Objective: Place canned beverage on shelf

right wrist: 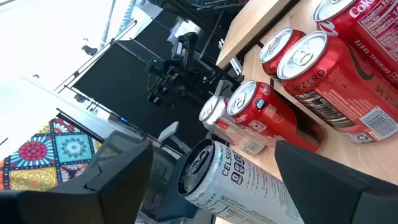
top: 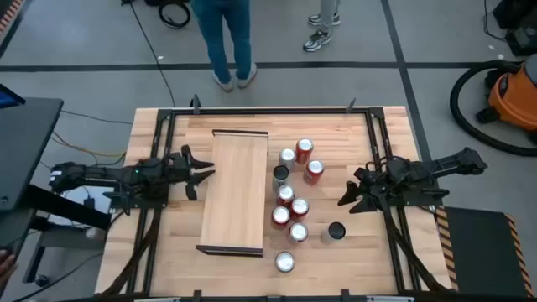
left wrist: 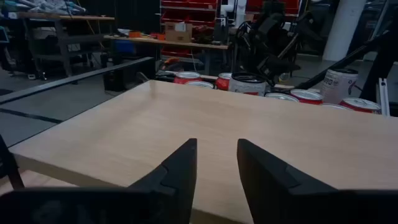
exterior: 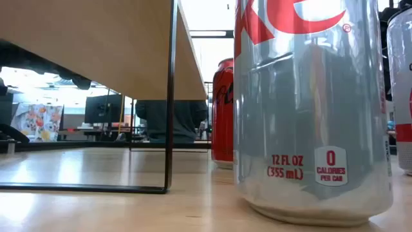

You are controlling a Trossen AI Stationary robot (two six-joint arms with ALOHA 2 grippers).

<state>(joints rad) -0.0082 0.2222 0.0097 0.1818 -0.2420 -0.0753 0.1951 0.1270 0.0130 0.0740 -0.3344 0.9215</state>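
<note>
Right tool (top: pixel 347 202) gapes wide, empty, framing a white-and-black cylindrical metal can (right wrist: pixel 233 177) standing on the planked desk (top: pixel 361 252). Left tool (top: pixel 200 174), narrowly parted and empty, at the smooth pale wooden shelf (top: pixel 235 189).

Both arms reach inward from opposite sides. The left tool (top: pixel 200 174) has its 2 fingers narrowly parted; the right tool (top: pixel 348 197) gapes wide.

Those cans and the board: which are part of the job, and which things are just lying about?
Part of the job:
- shelf
- cans standing beside it
- right gripper, jaws open, and left gripper

Just about:
- orange vacuum
- a person's legs
</note>
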